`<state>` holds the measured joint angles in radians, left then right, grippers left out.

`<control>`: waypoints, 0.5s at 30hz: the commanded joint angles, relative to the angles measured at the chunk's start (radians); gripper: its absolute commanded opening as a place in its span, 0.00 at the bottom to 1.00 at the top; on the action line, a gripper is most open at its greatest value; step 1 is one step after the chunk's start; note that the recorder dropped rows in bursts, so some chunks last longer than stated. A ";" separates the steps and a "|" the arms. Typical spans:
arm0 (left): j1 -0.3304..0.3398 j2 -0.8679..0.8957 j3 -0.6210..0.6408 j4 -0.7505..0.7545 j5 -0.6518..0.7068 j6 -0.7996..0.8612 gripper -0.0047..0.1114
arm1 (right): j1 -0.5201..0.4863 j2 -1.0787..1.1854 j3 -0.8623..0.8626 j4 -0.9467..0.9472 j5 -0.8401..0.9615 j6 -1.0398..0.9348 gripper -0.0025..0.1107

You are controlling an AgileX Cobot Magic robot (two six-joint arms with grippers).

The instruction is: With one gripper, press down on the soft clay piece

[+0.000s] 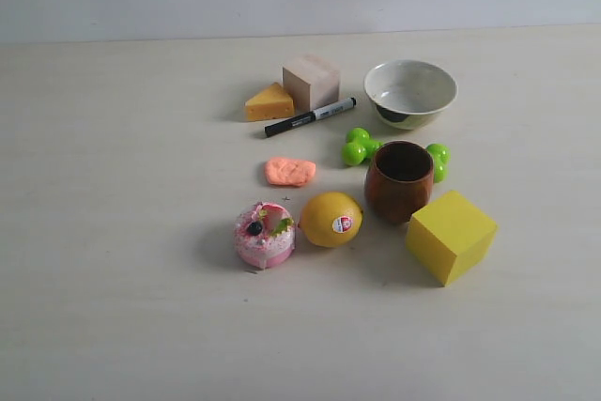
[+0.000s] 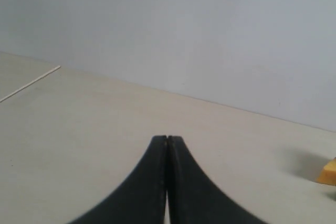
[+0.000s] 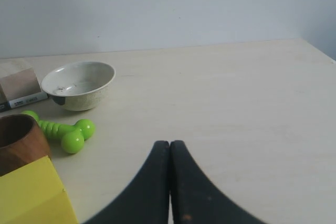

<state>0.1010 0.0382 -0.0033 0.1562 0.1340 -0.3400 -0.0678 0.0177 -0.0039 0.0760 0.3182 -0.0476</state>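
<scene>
The soft clay piece (image 1: 290, 171) lies flat on the table near the middle of the exterior view, a small salmon-orange lump with bumpy edges, between the black marker and the lemon. Neither arm shows in the exterior view. In the left wrist view my left gripper (image 2: 167, 139) is shut with nothing in it, over bare table. My right gripper (image 3: 169, 144) is likewise shut and empty in the right wrist view. The clay appears in neither wrist view.
Around the clay stand an orange cheese wedge (image 1: 269, 102), a beige block (image 1: 311, 82), a black marker (image 1: 310, 116), a white bowl (image 1: 410, 93), a green dumbbell toy (image 1: 360, 146), a brown wooden cup (image 1: 400, 180), a yellow cube (image 1: 451, 235), a lemon (image 1: 331, 219) and a pink round cake (image 1: 265, 235).
</scene>
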 commanded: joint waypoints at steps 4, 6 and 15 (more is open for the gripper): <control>-0.042 -0.038 0.003 -0.025 0.190 -0.018 0.04 | 0.004 -0.005 0.004 0.000 -0.006 -0.005 0.02; -0.047 -0.038 0.003 -0.041 0.237 -0.011 0.04 | 0.004 -0.005 0.004 0.000 -0.006 -0.005 0.02; -0.043 -0.038 0.003 -0.043 0.238 0.026 0.04 | 0.004 -0.005 0.004 0.000 -0.006 -0.005 0.02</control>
<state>0.0585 0.0068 0.0007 0.1223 0.3666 -0.3288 -0.0678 0.0177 -0.0039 0.0760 0.3182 -0.0476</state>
